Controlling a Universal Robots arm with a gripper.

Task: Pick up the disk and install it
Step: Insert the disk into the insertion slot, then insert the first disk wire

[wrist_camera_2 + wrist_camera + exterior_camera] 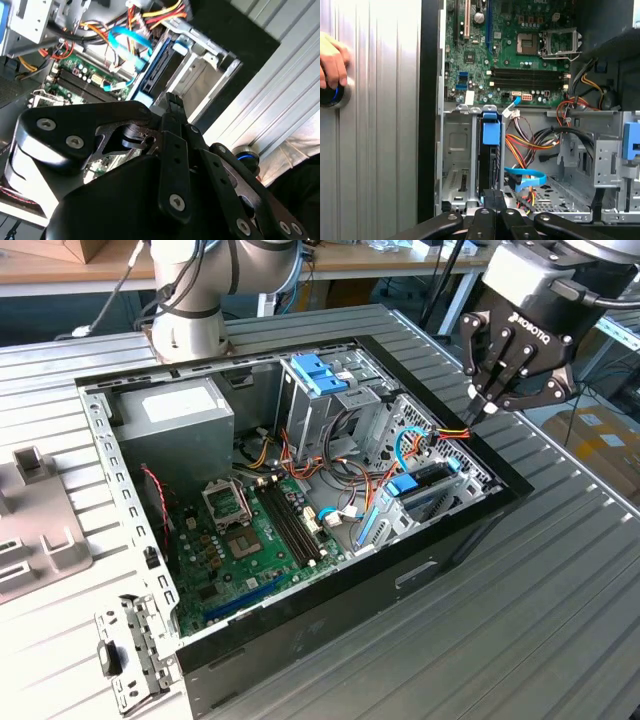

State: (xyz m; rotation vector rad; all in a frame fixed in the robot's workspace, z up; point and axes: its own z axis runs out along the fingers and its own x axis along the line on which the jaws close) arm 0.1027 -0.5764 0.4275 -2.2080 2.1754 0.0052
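Note:
The disk (pixel 432 486) stands on edge in the drive bay at the front corner of the open computer case (pixel 100 440). Its light-blue carrier rail (pixel 490 133) faces up in the first wrist view, with the dark disk (pixel 489 162) body under it. The second wrist view has the disk (pixel 156 67) sitting between the bay's metal walls. My gripper (pixel 484 405) hangs above and just beyond that bay, over the case's edge. Its fingers are shut together with nothing between them. In both wrist views the gripper (pixel 493 196) (pixel 172 100) is apart from the disk.
Orange, yellow and blue cables (pixel 420 440) cross the space beside the bay. A grey power-supply box (pixel 180 425), the green motherboard (pixel 240 530) and a drive cage with a blue latch (pixel 318 375) are inside the case. A hand (pixel 331 62) rests on a round button on the ribbed table.

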